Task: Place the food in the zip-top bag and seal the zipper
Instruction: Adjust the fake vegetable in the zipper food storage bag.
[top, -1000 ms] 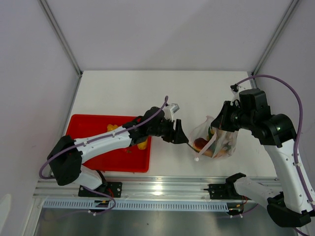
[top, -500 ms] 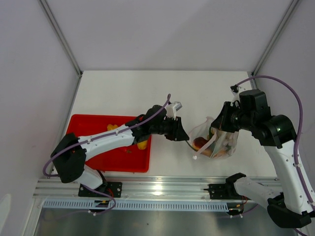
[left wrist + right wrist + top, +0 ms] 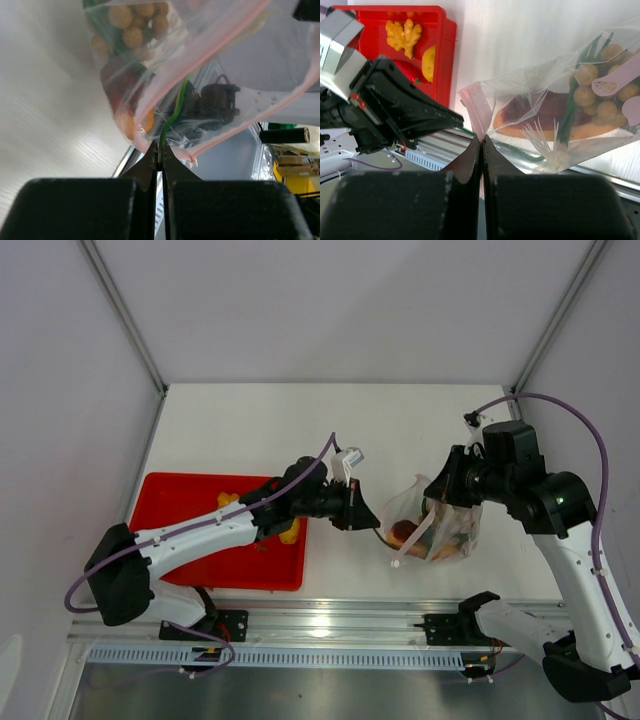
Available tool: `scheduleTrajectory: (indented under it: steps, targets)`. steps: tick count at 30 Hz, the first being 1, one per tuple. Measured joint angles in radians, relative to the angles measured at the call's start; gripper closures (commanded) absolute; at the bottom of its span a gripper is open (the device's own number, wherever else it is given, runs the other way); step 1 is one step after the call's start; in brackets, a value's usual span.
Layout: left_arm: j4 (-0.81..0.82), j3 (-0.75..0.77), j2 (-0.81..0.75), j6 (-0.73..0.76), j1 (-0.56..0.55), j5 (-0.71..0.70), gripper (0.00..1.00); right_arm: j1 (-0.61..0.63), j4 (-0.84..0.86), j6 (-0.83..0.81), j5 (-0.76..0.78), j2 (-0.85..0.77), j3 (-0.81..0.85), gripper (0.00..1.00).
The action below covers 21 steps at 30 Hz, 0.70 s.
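Observation:
The zip-top bag point(image 3: 445, 532) hangs at the table's right, holding tan balls point(image 3: 592, 90), a red chili point(image 3: 550, 107), an orange-brown wedge point(image 3: 545, 131) and green stalks point(image 3: 570, 116). My right gripper point(image 3: 481, 137) is shut on the bag's mouth edge beside the pink zipper point(image 3: 220, 45) and holds the bag up. My left gripper point(image 3: 160, 146) is shut on a thin green stalk point(image 3: 175, 107) that runs from its tips up into the bag's open mouth. From above, the left gripper point(image 3: 368, 518) sits right against the bag's left side.
A red tray point(image 3: 180, 495) lies at the front left under my left arm, with yellow toy pieces point(image 3: 404, 34) and a lemon point(image 3: 429, 62) in it. The aluminium rail point(image 3: 330, 625) runs along the near table edge.
My left gripper went from open to shut, closing on the green stalk at the bag's mouth, and rose slightly. The right gripper stayed shut on the bag.

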Motion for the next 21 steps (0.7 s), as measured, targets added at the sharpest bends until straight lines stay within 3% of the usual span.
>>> scheduleTrajectory:
  steps: [9, 21]
  targets:
    - [-0.01, 0.039, -0.02, 0.004, -0.085, -0.013, 0.99, 0.0, 0.056, 0.017, -0.058, 0.032, -0.024, 1.0]
    - [0.02, 0.261, 0.224, -0.027, -0.114, -0.021, 0.99, -0.001, 0.097, 0.07, -0.111, 0.034, -0.03, 1.0]
